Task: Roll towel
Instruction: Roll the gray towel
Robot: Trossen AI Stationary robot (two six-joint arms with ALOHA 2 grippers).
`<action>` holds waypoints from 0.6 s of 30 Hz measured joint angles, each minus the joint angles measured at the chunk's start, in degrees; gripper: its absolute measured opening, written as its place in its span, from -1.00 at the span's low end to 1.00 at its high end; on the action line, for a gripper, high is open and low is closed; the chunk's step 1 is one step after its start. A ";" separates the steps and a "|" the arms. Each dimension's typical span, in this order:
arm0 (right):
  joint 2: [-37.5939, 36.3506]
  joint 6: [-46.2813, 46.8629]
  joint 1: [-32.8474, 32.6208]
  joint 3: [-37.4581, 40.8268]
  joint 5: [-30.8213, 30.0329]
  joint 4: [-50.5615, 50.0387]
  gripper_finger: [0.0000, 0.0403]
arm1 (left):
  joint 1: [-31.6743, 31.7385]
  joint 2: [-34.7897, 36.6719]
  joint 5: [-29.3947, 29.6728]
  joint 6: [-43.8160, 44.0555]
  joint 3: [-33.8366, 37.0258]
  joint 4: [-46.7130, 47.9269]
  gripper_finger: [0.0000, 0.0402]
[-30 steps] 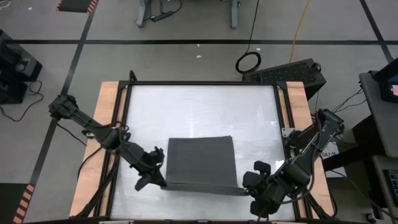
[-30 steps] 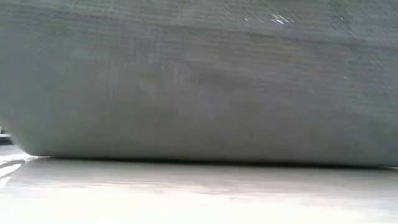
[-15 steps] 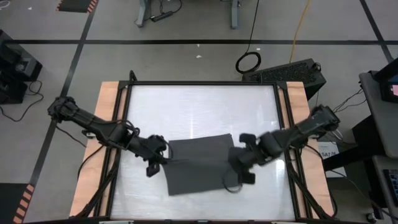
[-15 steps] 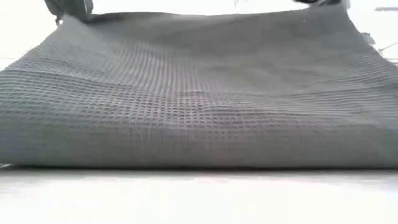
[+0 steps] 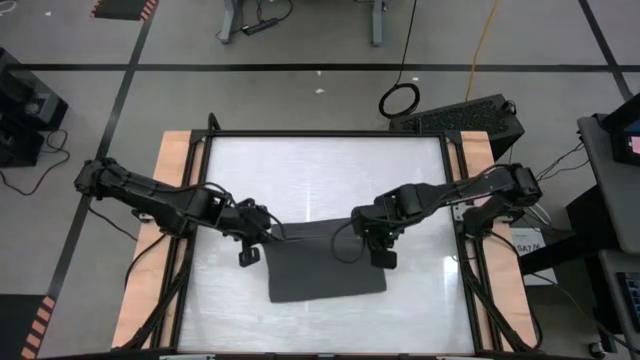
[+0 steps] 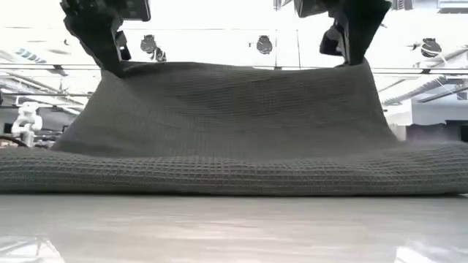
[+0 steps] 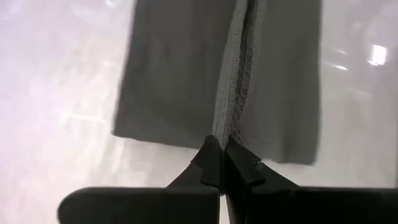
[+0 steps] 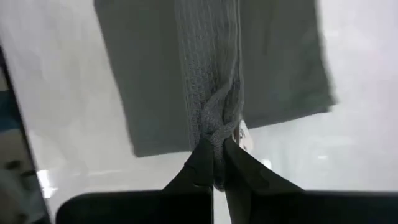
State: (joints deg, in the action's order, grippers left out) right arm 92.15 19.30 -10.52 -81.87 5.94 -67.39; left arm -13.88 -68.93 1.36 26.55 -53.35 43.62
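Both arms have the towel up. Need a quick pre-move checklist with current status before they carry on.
1. Left gripper shut on a towel corner: ok.
2. Right gripper shut on the other corner, cloth bunched between its fingers: ok.
3. Held edge lifted level between both grippers, low view: ok.
4. Rest of the towel lying on the table, near edge flat: ok.
5. Path over the table free of other things: ok, nothing else on it in the high view.
6. White tag position: cannot tell for sure; something small and white shows at the right gripper only.
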 joint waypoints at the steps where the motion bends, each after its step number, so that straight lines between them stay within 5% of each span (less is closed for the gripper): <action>1: 0.03 0.85 -0.13 0.47 0.86 0.12 -0.98 | 0.29 0.00 -1.55 -0.03 0.03 -0.01 -0.99; 7: -0.81 0.41 -2.13 1.70 0.58 1.38 -0.98 | 0.43 0.28 -2.14 -0.21 0.03 -0.05 -0.99; 18: -1.06 -5.85 3.69 7.23 -1.33 3.09 -0.98 | 3.45 -5.00 0.64 -9.17 0.07 -1.29 -0.99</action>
State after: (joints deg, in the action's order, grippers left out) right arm 91.09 13.45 -6.82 -74.64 4.62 -64.30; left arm -10.43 -73.93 2.00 17.38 -53.28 42.32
